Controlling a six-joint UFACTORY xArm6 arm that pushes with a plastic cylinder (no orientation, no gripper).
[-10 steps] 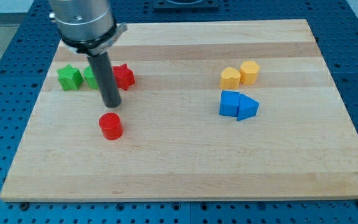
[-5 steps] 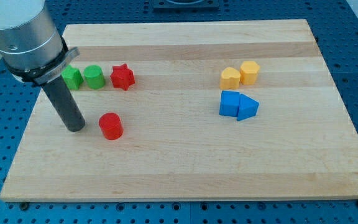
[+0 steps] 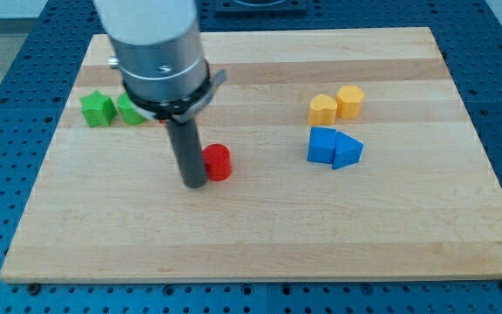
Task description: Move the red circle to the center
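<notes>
My tip [image 3: 195, 183] rests on bench [image 3: 260, 244], touching red circle [image 3: 218, 162] on its left, approx. midway btwn near and far edges, left of ctr. No fingers fitted. Toward right edge: blue blocks [image 3: 334, 147], then yellow blocks [image 3: 336, 105]. Far-left: green blocks [image 3: 107, 109].

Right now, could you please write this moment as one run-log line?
tip: my tip touching left side of red circle | red circle: left of board centre | phase: pushing rightward | other blocks: not in contact

Upright red circle [image 3: 219, 162], left of center
</notes>
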